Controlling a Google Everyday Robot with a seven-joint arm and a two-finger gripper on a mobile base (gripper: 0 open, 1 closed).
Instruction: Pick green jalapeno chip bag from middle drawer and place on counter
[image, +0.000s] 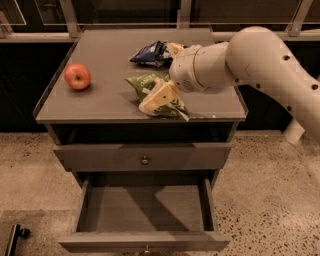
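The green jalapeno chip bag (143, 83) is over the counter (110, 60) near its front edge, right of centre, and seems to touch the surface. My gripper (161, 98) is open over the bag, its pale fingers (156, 95) covering the bag's middle. The white arm reaches in from the right. The middle drawer (142, 210) below is pulled open, and its grey floor is bare.
A red apple (77, 76) sits on the counter's left side. A dark blue chip bag (150, 52) lies at the back, just behind my gripper. The upper drawer front with its knob (145, 160) is closed. A black object (15, 237) is on the floor at lower left.
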